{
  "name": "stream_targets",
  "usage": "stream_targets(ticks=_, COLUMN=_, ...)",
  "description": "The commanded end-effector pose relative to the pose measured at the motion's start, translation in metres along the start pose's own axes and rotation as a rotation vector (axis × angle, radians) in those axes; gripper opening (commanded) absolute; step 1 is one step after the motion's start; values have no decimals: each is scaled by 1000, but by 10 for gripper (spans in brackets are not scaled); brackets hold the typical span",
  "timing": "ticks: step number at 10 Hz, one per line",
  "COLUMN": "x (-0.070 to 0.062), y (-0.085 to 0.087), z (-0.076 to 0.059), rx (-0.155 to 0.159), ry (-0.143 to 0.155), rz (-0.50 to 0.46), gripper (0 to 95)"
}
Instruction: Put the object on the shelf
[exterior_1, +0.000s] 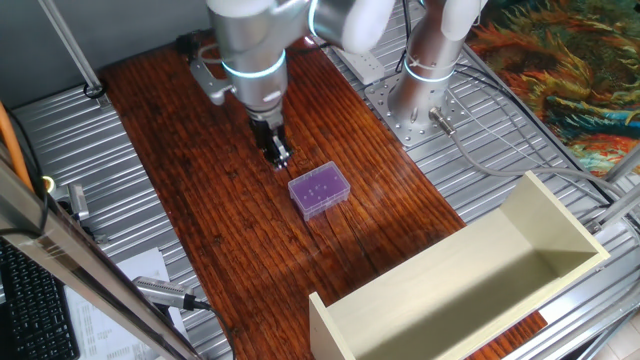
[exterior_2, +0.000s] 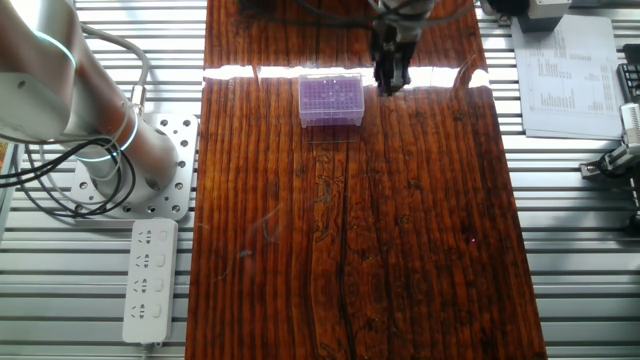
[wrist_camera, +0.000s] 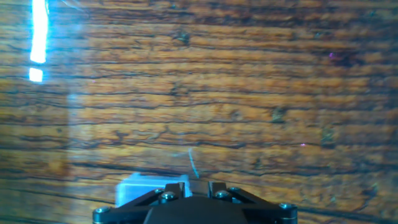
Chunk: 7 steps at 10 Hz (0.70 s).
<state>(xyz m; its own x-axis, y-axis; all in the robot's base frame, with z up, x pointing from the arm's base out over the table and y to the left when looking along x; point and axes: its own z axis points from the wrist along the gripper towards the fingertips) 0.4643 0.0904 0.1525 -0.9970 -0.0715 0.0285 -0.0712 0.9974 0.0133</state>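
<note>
Hand (exterior_1: 280, 156) is well above the dark striped wooden table (exterior_1: 220, 240). It holds nothing. The fingers look close together in both fixed views, but I can't tell for sure if they're shut or slightly parted; the hand view shows only the finger bases.

The small flat translucent purple plastic box with pale dots on its lid (exterior_1: 319, 191) lies flat on the table just beside the hand, not touching it. In the hand view only a pale corner of it (wrist_camera: 140, 188) shows at the bottom edge, so the hand isn't centred over it.

The big cream open-fronted panel shelf (exterior_1: 470, 280) stands well apart from the box, at the table's end, with nothing visible inside.

My read: this is the approach step, grasp not yet made. The next move calls for shifting the hand sideways over the box, opening the fingers wide enough to straddle it, descending and closing. Then lift and carry it to the shelf.
</note>
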Motion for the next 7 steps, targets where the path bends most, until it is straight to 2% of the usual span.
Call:
stream_targets(ticks=1, x=1, y=3, z=2, rx=9, ry=-16, rz=-6, gripper=190)
stream_targets(ticks=2, x=1, y=3, z=2, rx=12, ry=-22, rz=-14, gripper=190)
stream_targets(ticks=4, x=1, y=3, z=2, rx=22, ry=-15, rz=-38, gripper=190)
stream_targets(ticks=6, x=1, y=3, z=2, rx=4, ry=-16, rz=-91, gripper=190)
stream_targets(ticks=7, x=3, y=4, z=3, rx=-1, ry=-15, rz=-110, gripper=380)
